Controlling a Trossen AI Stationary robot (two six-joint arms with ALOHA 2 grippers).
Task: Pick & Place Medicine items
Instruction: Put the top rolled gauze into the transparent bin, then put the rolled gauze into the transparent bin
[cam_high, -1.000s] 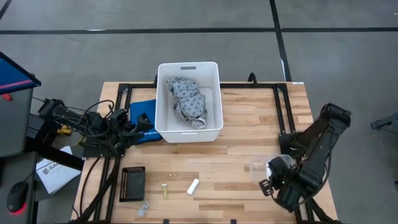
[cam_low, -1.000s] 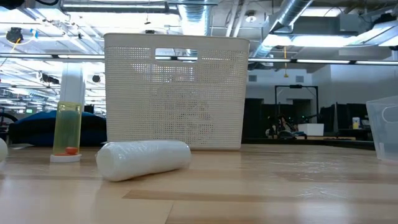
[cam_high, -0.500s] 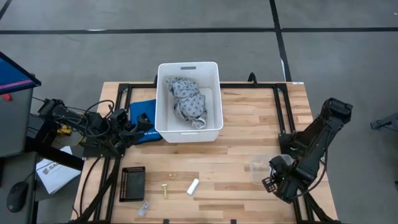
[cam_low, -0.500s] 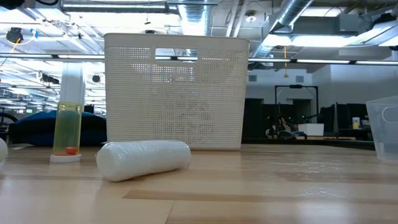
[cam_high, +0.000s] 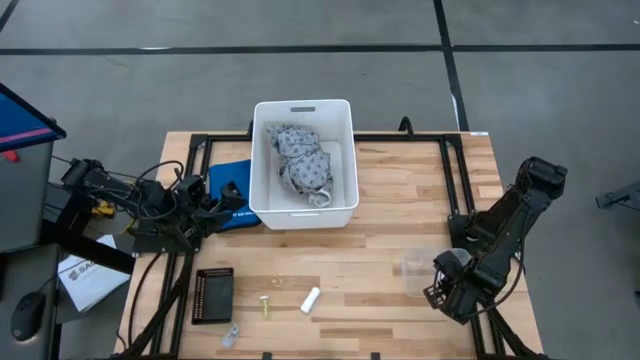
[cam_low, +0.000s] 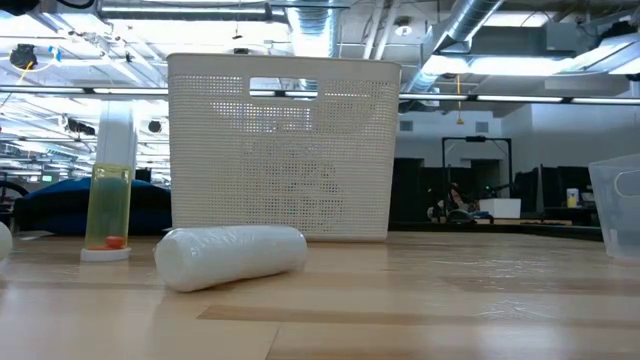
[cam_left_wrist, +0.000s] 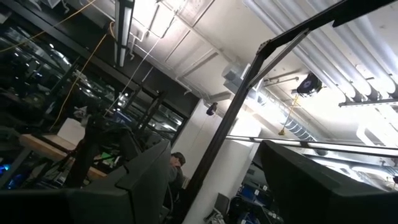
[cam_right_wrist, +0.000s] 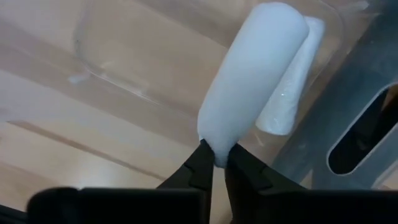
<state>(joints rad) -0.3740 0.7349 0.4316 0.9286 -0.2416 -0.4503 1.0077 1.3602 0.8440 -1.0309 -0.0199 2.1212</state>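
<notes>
One white cylinder (cam_high: 311, 299) lies on its side near the table's near edge; the low view shows it (cam_low: 235, 257) in front of the white bin (cam_low: 285, 150). My right gripper (cam_right_wrist: 214, 158) is at the table's right near part (cam_high: 437, 292), shut on a second white cylinder (cam_right_wrist: 252, 81). A third white cylinder (cam_right_wrist: 292, 93) lies behind it in a clear container (cam_high: 412, 266). My left gripper (cam_high: 228, 195) waits open at the left edge, beside the bin; its wrist view shows the ceiling and the room past its fingers (cam_left_wrist: 214, 186). My right gripper pinches the white cylinder by its near end (cam_right_wrist: 212, 140), between the two fingertips (cam_right_wrist: 200, 163). The cylinder sticks out forward, in line with the fingers. Its free end (cam_right_wrist: 277, 25) reaches over the clear container (cam_right_wrist: 106, 56). Whether it rests on anything I cannot tell.
The white bin (cam_high: 303, 160) holds a grey patterned cloth bundle (cam_high: 303, 165). A blue item (cam_high: 232, 180) lies left of it. Near the near edge are a black tray (cam_high: 213, 295) and an upright yellow vial (cam_low: 110, 200). Bare wood lies mid-table.
My right arm has shifted slightly, its elbow moving toward the table's far edge, while its gripper stays beside the clear container. The cylinder by the near edge has not moved.
</notes>
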